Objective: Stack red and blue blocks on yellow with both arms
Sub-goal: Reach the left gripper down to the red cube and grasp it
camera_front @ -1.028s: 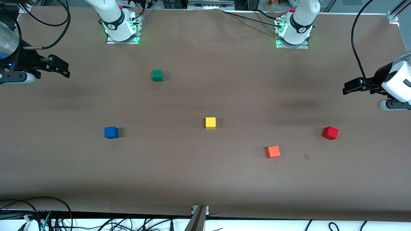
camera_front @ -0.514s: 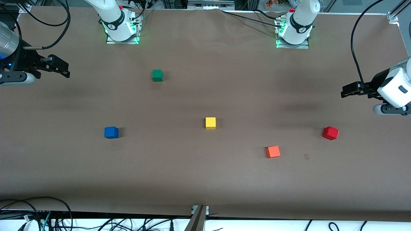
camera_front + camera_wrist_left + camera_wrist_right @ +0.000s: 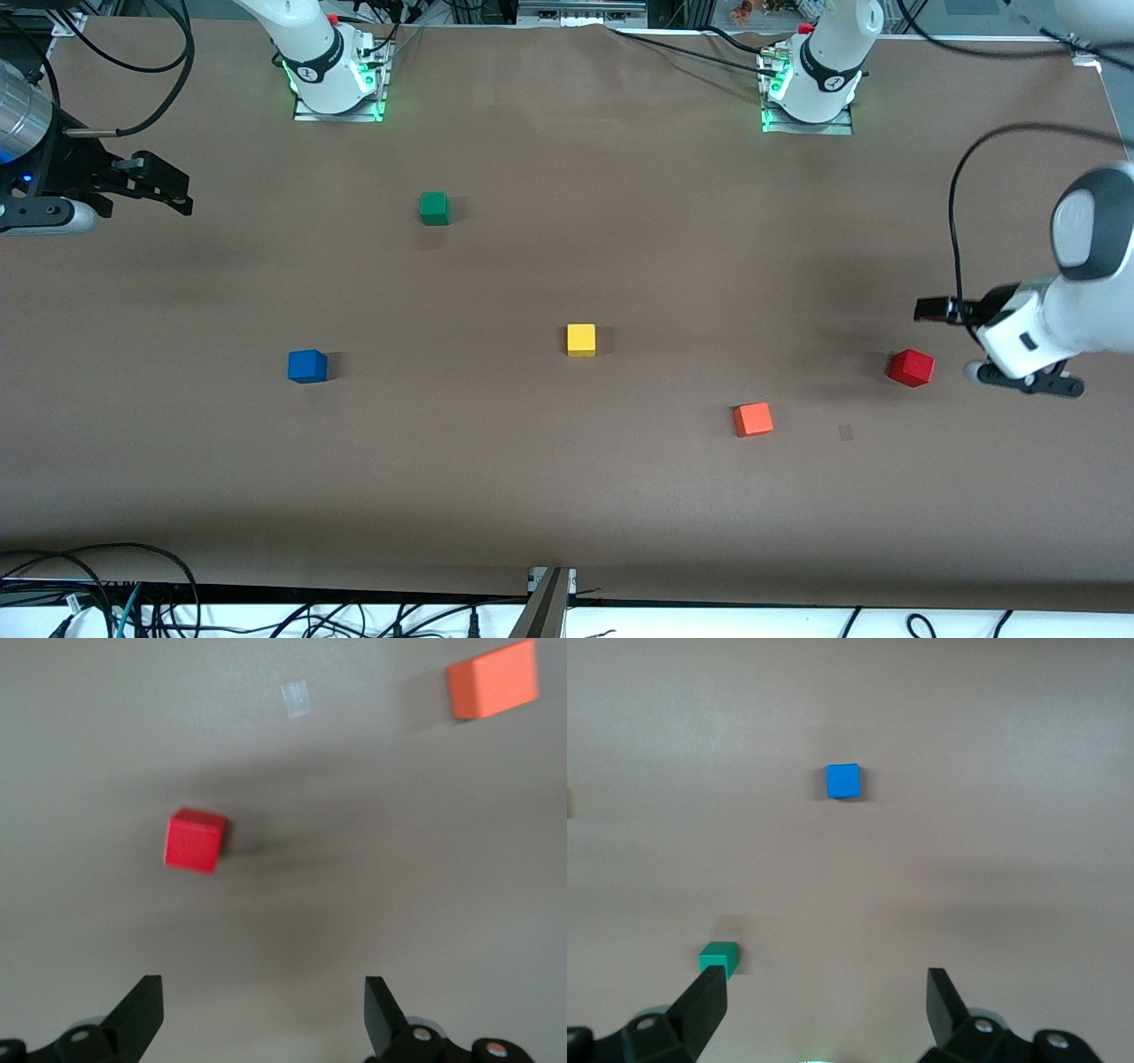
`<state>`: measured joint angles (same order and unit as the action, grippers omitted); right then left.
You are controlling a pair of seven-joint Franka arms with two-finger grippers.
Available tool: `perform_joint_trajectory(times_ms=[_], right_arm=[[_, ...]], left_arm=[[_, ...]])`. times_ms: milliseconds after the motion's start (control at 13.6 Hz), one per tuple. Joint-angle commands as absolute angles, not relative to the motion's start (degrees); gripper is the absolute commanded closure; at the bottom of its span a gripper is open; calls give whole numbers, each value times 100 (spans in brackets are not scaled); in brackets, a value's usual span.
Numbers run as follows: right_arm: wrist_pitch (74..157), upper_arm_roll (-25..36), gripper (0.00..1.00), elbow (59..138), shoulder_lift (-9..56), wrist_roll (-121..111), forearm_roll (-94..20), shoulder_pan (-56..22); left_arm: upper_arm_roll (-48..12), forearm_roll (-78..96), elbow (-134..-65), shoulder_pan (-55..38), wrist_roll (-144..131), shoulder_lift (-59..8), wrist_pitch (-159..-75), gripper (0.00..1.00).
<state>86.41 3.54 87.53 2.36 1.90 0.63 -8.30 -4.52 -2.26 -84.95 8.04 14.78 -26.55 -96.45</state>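
1. The yellow block (image 3: 581, 339) sits alone near the middle of the brown table (image 3: 567, 496), nothing on it, so no stacking has begun. Its central spot looks reachable from either arm's end.
2. The red block (image 3: 912, 367) lies toward the left arm's end of the table and the blue block (image 3: 307, 366) toward the right arm's end, well apart from the yellow one. That split suggests one block per arm.
3. An orange block (image 3: 753, 419) rests between red and yellow and nearer the front camera. A green block (image 3: 434, 208) lies farther from the camera, toward the right arm's base. Neither belongs in the stack.
4. The left gripper (image 3: 263, 1014) hangs over the table just beside the red block, released, with its jaws spread wide and nothing between them. Its wrist view shows the red block ahead of the fingertips, not yet between them. The forearm reaches in high from the table's edge, wrist bent down.
5. The right gripper (image 3: 827, 1005) is also released and empty, held high over its own end of the table. Its arm waits, with the blue block in its wrist view well ahead.
6. The likely next step is centring the left jaws over the red block, which sits turned at a slight angle.
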Motion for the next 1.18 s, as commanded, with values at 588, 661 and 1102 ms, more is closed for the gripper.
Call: perform_joint_trajectory(times_ms=[588, 661, 1102], right_arm=[[8596, 352, 0, 8657, 255, 193, 141, -817], [8596, 352, 0, 8657, 255, 193, 141, -817], [8596, 352, 0, 8657, 255, 193, 149, -817]], left_arm=[[-492, -316, -10081, 1362, 3322, -3172, -12902, 0], [-492, -316, -10098, 1388, 3322, -3225, -12955, 0], [-483, -308, -10696, 1494, 3322, -3243, -13553, 0]])
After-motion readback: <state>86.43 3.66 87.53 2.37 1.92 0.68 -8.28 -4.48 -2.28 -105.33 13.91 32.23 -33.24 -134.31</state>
